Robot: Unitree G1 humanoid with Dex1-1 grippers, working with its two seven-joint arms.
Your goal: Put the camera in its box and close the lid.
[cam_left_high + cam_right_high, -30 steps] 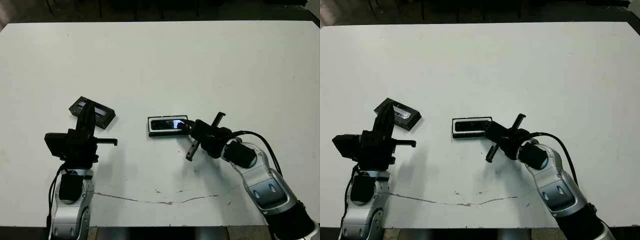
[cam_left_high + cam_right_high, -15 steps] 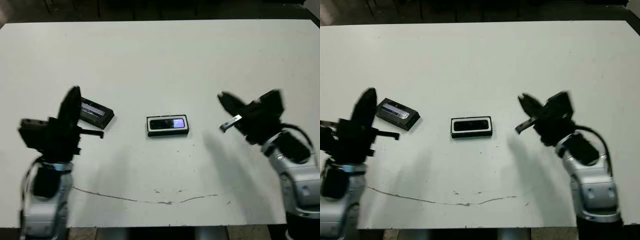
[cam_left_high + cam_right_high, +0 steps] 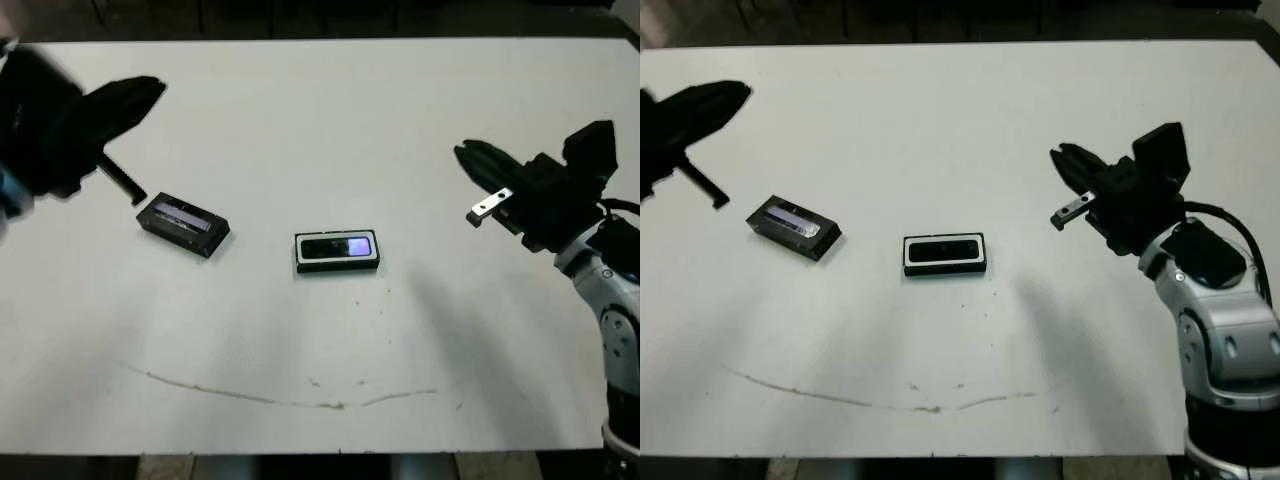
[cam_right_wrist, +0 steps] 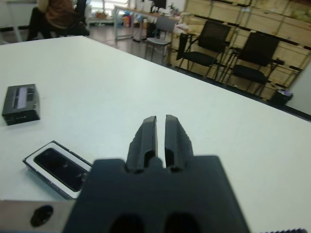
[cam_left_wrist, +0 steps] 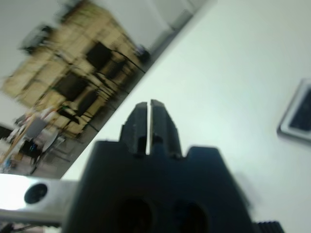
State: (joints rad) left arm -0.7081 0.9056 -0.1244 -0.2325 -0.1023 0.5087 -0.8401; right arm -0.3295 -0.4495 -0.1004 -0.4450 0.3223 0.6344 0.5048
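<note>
1. My left gripper (image 3: 150, 90) hangs high over the worktop's far-left corner, blurred in the head views. Its wrist view shows the two fingers pressed nearly together with nothing between them, so it is clenched and empty.

2. The lid (image 3: 184, 222) lies flat towards the left edge, turned at a slant, well clear of everything else. I judge it thin, stiff and light, with a glossy centre panel that will be slippery. I would pinch it across its short width on the black frame, not on the shiny panel.

3. The box (image 3: 337, 252) sits near the middle of the worktop, square to the near edge. The camera (image 3: 338, 247) already lies inside it, its bluish face up and a white lining strip showing around it. Only the closing step looks left to me.

4. The box is shallow and probably light, so I expect it to slide if the lid is pushed down off-centre.

5. My right gripper (image 3: 478, 162) is raised near the right edge, well apart from the box. Its fingers are close together and hold nothing.
</note>
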